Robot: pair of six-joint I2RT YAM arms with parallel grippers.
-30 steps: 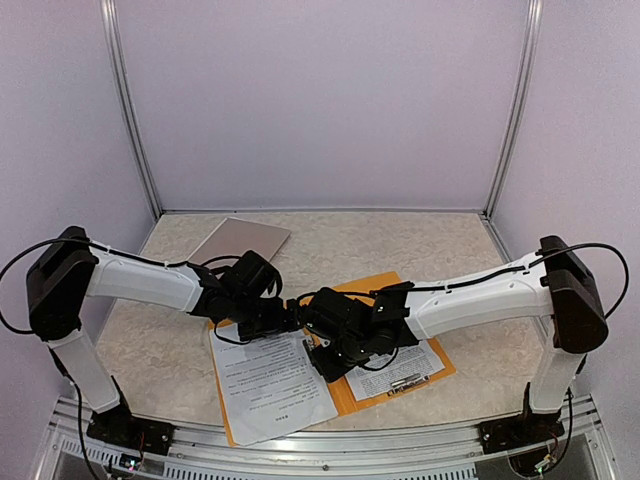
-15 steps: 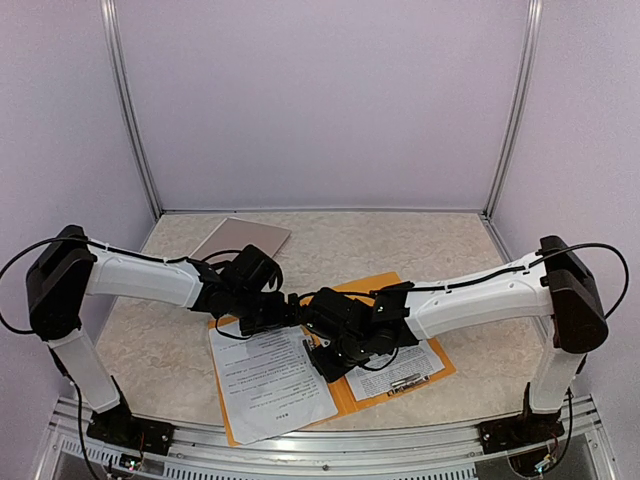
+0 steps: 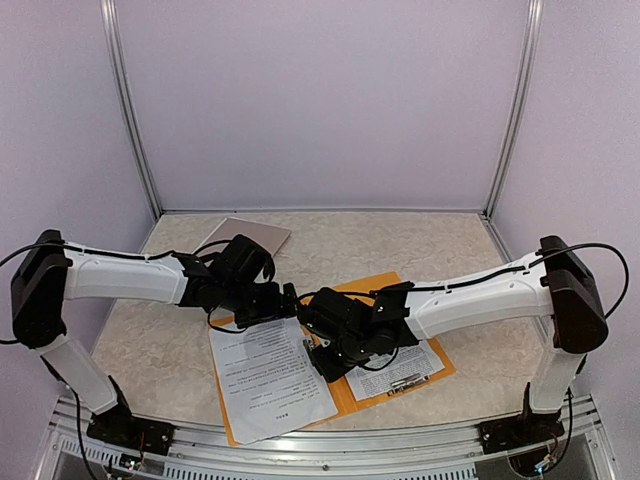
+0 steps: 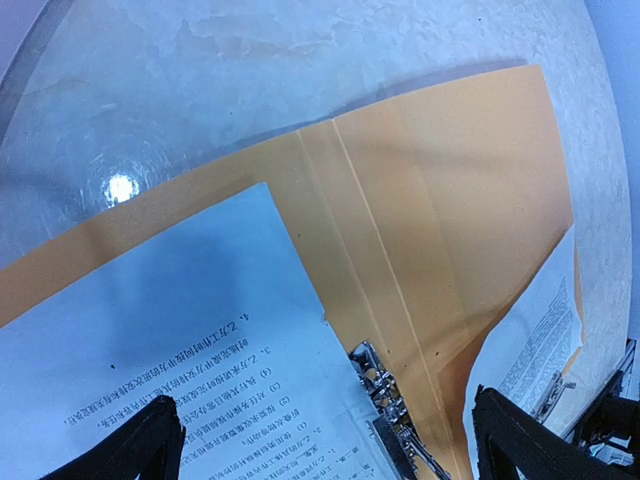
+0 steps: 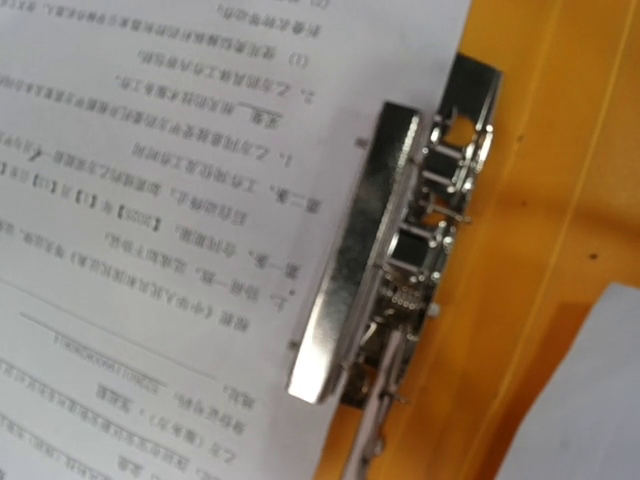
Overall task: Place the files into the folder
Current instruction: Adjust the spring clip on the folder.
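My left gripper (image 4: pixel 325 405) hovers near the clip (image 5: pixel 385 260), wide open and empty. My right gripper (image 3: pixel 325 355) is at the clip, and I cannot tell its opening. Hazard: a nudge there could drag the files (image 5: pixel 150 200) askew on the folder (image 4: pixel 440 180).

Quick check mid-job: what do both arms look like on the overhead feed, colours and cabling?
Both alike: the left arm and right arm have white tubular links, bulky black joint housings and black wrists. Thin black cables loop out near those housings. The left fingers are black.
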